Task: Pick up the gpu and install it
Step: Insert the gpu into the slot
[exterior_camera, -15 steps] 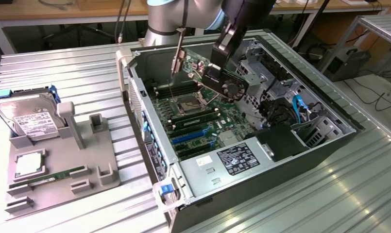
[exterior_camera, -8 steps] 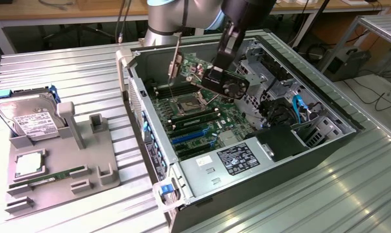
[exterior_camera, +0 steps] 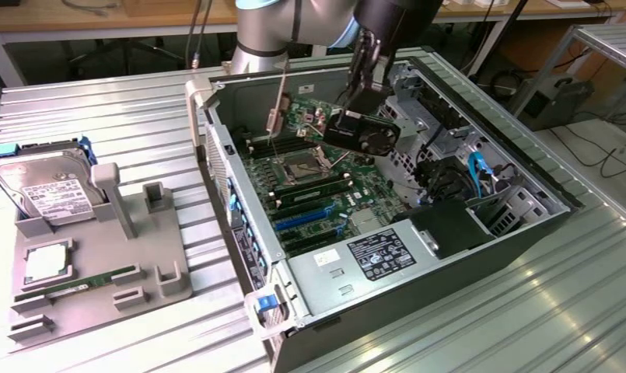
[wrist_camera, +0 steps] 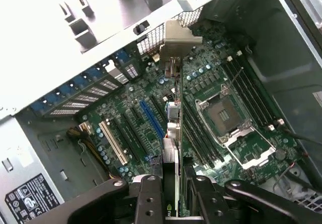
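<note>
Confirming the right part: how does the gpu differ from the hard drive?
The gpu is black with a fan; the hard drive is silver with a white label. The gpu hangs in the hand over the motherboard; the hard drive leans in the tray outside the case. Both are rectangular.

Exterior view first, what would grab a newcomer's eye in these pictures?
The open computer case fills the middle, its motherboard laid bare. Over the board, the gripper is shut on the gpu, which hangs above the slots. On the exterior view's left, a hard drive sits propped on a grey tray.
</note>
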Controlling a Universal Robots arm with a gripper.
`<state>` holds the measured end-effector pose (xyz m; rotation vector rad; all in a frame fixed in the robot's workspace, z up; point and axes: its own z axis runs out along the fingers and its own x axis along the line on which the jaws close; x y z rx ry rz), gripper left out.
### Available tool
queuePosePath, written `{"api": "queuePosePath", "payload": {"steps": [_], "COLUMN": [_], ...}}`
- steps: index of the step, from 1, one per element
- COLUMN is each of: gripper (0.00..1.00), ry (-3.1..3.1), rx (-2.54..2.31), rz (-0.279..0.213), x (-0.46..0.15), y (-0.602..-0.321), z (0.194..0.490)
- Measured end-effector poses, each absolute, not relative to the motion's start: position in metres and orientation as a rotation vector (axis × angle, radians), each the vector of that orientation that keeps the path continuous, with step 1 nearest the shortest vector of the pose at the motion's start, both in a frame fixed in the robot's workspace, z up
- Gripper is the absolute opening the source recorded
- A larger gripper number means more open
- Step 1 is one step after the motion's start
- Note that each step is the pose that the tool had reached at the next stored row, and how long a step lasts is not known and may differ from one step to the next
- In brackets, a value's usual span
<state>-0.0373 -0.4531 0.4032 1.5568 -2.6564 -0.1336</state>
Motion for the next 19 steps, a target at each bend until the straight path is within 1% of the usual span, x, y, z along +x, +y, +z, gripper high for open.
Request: {"api": "queuePosePath", "payload": {"steps": [15, 19], "gripper": [0.26, 0.26], "ry": [-2.445, -2.377], "rx": [1.928, 2.015], "rz": [-0.08, -0.073], "x": [-0.0373, -0.0373], "y": [-0.4531, -0.4531], "z": [0.4008, 0.3998]}}
